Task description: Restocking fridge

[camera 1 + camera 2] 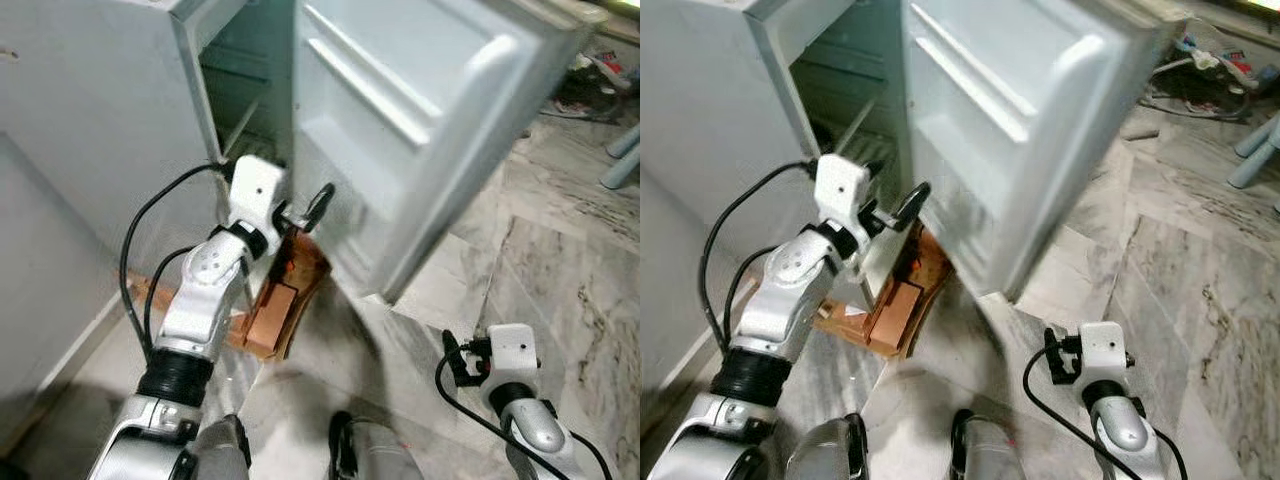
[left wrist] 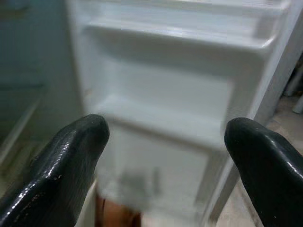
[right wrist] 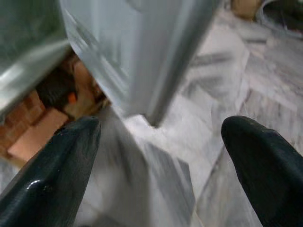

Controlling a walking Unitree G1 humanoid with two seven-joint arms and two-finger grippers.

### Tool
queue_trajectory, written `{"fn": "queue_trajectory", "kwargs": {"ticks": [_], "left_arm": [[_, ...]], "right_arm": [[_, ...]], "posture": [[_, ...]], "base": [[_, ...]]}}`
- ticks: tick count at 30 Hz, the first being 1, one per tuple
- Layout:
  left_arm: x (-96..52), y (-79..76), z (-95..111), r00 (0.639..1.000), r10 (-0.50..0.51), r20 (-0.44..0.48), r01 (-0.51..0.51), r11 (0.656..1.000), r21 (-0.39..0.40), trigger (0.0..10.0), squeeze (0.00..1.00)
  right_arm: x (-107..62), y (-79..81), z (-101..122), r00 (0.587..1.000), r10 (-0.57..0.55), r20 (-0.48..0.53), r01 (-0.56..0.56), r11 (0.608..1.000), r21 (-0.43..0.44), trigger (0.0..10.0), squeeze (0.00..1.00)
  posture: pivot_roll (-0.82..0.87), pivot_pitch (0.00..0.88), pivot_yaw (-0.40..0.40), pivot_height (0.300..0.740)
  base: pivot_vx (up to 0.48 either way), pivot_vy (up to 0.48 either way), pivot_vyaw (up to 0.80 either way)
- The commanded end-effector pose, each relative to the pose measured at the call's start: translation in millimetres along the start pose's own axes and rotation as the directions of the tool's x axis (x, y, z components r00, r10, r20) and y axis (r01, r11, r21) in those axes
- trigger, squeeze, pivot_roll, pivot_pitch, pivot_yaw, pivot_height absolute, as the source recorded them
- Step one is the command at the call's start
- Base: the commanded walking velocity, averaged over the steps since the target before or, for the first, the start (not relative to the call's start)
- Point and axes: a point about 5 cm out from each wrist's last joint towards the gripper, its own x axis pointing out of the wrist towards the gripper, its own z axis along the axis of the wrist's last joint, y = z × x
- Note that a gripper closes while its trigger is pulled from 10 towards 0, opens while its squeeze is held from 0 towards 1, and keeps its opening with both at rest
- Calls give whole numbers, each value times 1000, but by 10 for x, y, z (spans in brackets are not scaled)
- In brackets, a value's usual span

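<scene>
Door-opening step, looks like: left pincer point(image 1: 305, 215) sits wide and empty beside the fridge door point(image 1: 420, 110); next it needs stock to grab.

Home kitchen corner, open fridge point(image 1: 420, 120), marble floor point(image 1: 560, 260)

No readable text, labels, brands or numbers anywhere. The white plastic inner face of the open fridge door point(image 1: 400, 110) is plain, and the brown cardboard box point(image 1: 285, 300) beneath it bears no legible print.
</scene>
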Motion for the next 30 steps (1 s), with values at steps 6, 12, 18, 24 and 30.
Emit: {"fn": "queue_trajectory", "kwargs": {"ticks": [6,12,18,24,30], "left_arm": [[-513,185,-506,969,182,-165,-182,983,14,10000,0],[-655,130,-562,964,184,-193,-183,983,20,10000,0],[-685,153,-542,963,198,-182,-198,980,17,10000,0],[-726,168,-487,960,213,-184,-205,977,63,10000,0],[-687,91,-385,971,181,-154,-170,982,83,10000,0]], "right_arm": [[31,-40,62,998,-42,38,43,999,-27,10000,0],[21,-10,48,999,-23,41,25,999,-41,10000,0],[34,0,50,999,-21,47,23,999,-47,10000,0],[122,-6,244,992,-47,114,53,998,-44,10000,0],[267,138,537,978,-21,206,23,1000,-9,10000,0]], "posture": [[10,175,-47,740],[12,169,-51,740],[13,161,-53,740],[16,177,-40,740],[17,180,-37,740]], "base": [[0,-427,-498],[0,-469,0],[0,-454,0],[341,-330,-533],[415,-166,-800]]}}
